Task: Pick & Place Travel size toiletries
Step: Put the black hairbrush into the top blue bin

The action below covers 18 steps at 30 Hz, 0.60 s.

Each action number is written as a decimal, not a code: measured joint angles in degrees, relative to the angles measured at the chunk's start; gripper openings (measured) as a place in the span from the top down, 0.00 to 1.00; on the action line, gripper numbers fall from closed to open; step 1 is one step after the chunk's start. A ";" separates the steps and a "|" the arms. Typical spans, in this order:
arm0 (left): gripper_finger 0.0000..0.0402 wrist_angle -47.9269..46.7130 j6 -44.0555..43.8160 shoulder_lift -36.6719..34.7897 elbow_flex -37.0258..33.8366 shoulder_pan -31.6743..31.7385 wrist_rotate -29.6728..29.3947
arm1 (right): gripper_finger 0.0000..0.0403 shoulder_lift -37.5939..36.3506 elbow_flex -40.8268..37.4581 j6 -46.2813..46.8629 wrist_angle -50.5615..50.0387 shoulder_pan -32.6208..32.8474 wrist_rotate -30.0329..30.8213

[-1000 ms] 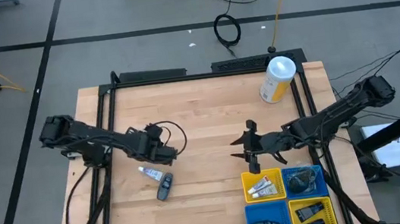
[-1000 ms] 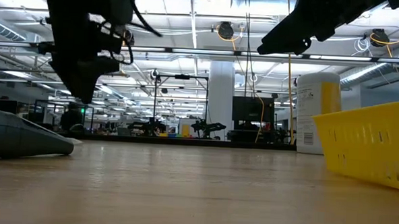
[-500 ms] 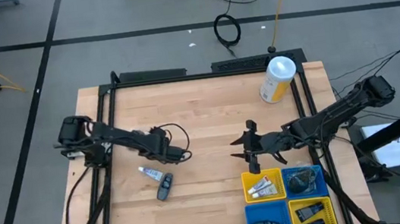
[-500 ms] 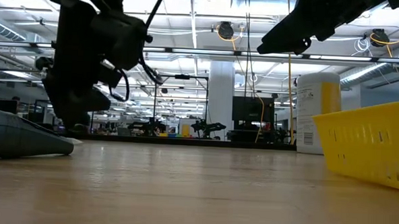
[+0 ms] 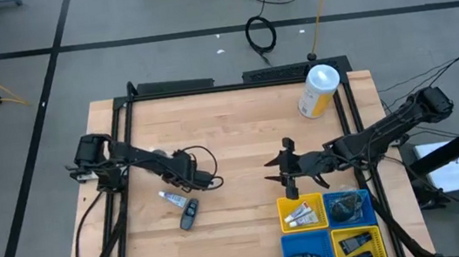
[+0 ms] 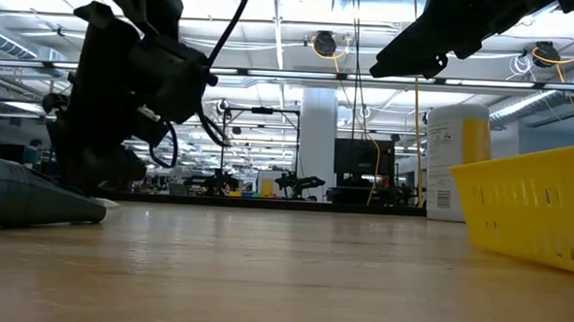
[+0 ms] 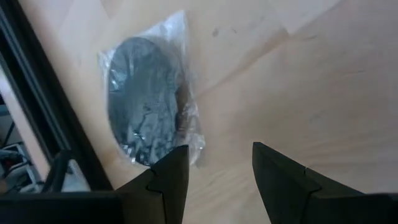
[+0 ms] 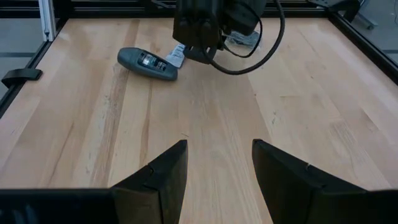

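The wooden table [image 5: 238, 127] fills the middle of the high view, framed by dark rails. At its upper right stands a large white-and-yellow canister [image 5: 319, 90], upright. At the lower right sit four small bins in a square: a yellow bin [image 5: 301, 213] holding white tubes, a blue bin [image 5: 349, 208] with a dark wrapped piece, a lower blue bin [image 5: 307, 256] with a dark grey oblong, and a lower yellow bin [image 5: 358, 244] with another dark item. The left gripper [image 5: 210, 182] lies left of centre, low over the wood, its fingers [image 7: 168, 180] parted to a middling gap with nothing between them. In its wrist view a greyish round piece in crinkled clear wrap [image 7: 149, 112] lies on the wood just beside the dark table rail, ahead of the fingertips. The right gripper [image 5: 271, 169] hangs right of centre, above the yellow bin, fingers spread in a middling gap and empty. In the lower left of the table, near the left gripper, lie a small white tube [image 5: 171, 198] with a blue end and, touching it or nearly so, a dark grey oblong piece [image 5: 188, 214].
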 joint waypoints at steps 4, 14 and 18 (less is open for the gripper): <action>0.57 0.10 -1.09 0.00 -2.07 0.02 0.18 | 0.58 0.00 0.00 0.00 0.00 0.00 0.00; 0.57 1.10 -3.20 -0.11 -6.94 0.37 -0.21 | 0.58 0.00 0.00 -0.01 0.02 0.00 0.00; 0.57 3.27 -2.13 -0.11 -7.26 0.39 -0.86 | 0.58 0.00 0.00 -0.02 0.02 0.00 0.00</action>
